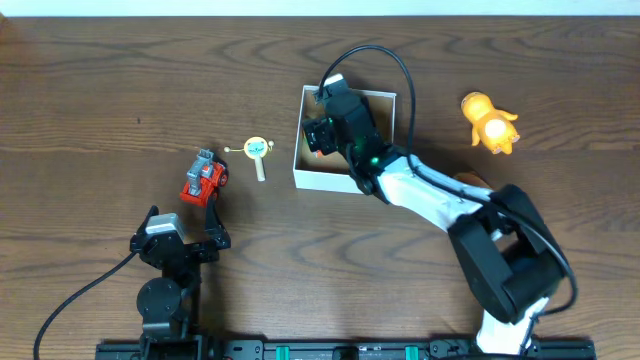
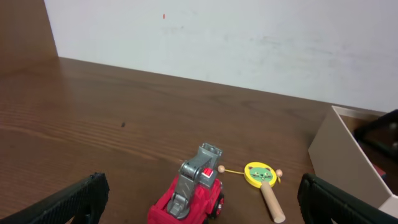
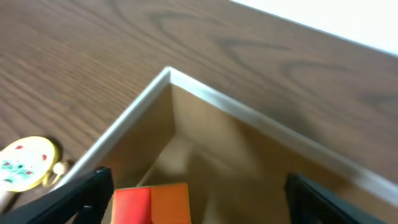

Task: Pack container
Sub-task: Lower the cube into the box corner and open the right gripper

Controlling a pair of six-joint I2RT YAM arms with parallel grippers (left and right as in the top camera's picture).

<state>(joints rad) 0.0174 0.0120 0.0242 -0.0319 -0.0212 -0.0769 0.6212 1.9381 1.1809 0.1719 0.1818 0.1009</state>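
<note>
The container point(image 1: 299, 140), a small square box with low white walls and a tan cardboard inside, sits open and level on the dark wooden tabletop point(image 1: 100, 100), just right of a yellow round-headed toy point(image 1: 257, 149). A red-and-orange piece point(image 3: 152, 202) shows inside.

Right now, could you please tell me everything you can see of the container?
The container is a small square open-topped box with low white walls and a tan cardboard inside. It sits flat on the wooden table. The right gripper hangs open over it, and a red-and-orange block is inside by a wall.
</note>
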